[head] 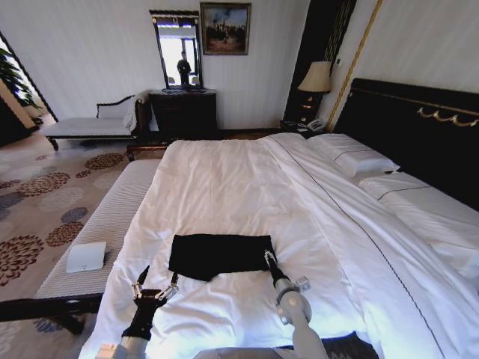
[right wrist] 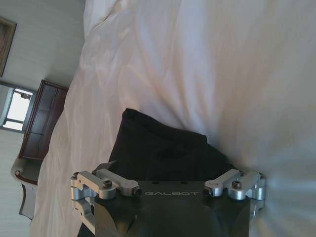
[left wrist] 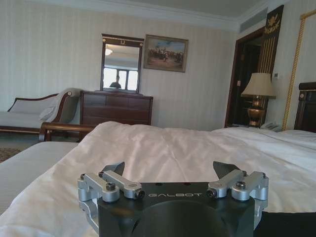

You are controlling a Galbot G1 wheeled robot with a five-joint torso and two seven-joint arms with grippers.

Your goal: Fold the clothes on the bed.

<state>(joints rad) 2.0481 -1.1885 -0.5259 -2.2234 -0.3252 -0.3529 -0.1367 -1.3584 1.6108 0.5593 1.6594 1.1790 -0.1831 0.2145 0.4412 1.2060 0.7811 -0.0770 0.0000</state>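
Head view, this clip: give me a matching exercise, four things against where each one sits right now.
Things:
1. black T-shirt
2. small white box
3. left gripper
4. table lamp

Places:
A. on the striped bench beside the bed
B. beside the headboard, by the far wall
C. on the white duvet near the foot of the bed
D. open over the duvet, just short of the shirt's near left corner

Pairs: 1-C, 2-A, 3-D, 4-B

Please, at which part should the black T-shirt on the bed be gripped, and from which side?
Probably at the two near corners of the black T-shirt, coming from the near long side of the bed. It lies flat as a wide folded rectangle, with the left gripper and right gripper already near that edge.
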